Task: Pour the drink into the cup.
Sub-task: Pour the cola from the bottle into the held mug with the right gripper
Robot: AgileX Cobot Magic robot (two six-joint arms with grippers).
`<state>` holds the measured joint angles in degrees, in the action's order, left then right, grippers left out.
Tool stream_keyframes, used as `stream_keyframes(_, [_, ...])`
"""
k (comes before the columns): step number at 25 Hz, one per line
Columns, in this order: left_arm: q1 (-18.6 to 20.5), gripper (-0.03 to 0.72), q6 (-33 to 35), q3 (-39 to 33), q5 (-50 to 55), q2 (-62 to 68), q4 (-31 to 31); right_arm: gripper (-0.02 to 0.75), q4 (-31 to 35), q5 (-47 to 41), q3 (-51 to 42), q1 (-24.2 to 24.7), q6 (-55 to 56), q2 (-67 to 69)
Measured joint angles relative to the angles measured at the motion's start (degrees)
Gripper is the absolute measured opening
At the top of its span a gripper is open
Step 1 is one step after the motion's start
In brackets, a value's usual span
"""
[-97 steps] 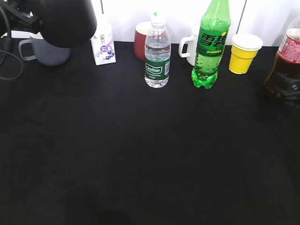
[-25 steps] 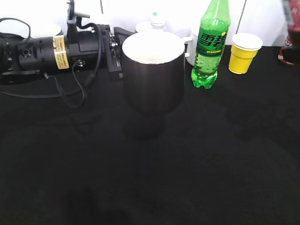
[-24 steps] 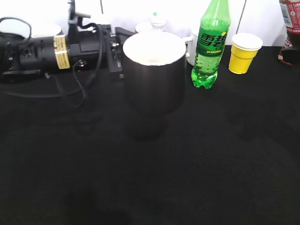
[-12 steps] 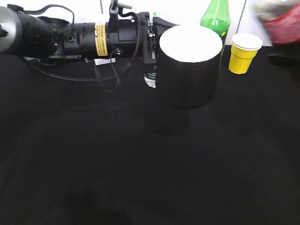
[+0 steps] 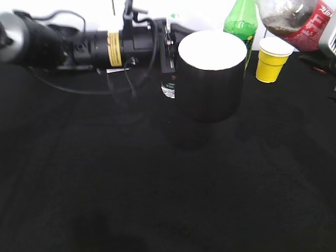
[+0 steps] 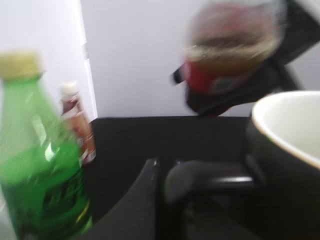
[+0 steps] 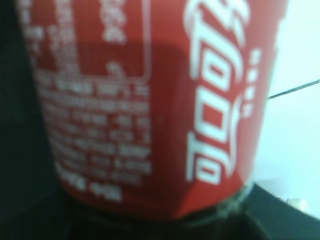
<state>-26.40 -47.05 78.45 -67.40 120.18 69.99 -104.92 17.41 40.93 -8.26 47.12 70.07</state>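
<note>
Left claw (image 5: 169, 48) grips the black cup (image 5: 211, 76) by its handle (image 6: 210, 180), holding it upright above the black table (image 5: 157, 199), white inside showing, just in front of the green soda bottle (image 5: 240, 23) and the small water bottle (image 5: 168, 86). Right claw holds the red-labelled drink bottle (image 5: 294, 21), which fills the right wrist view (image 7: 150, 100), its jaws closed on it. That bottle hangs tipped over at upper right, blurred, above the yellow paper cup (image 5: 273, 60).

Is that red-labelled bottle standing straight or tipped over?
Tipped. The red-labelled bottle lies nearly sideways in the air, up right of the black mug.
</note>
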Motion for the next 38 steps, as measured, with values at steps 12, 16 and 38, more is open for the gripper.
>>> stream_keyframes(12, [1.4, 0.036, 0.0, 0.0, 0.3, 1.9, 0.1, 0.375, 0.0, -1.0, 0.0, 0.0, -14.9, 0.0])
stream_keyframes(16, [1.5, 0.036, -0.2, 0.0, 0.3, 1.9, 0.2, 0.375, 0.0, -1.4, 0.0, -0.4, -19.8, 0.0])
stream_keyframes(38, [1.3, 0.036, -3.5, 0.0, 0.2, 1.9, 3.6, 0.375, 0.0, -6.4, 0.2, -0.4, -31.5, 0.0])
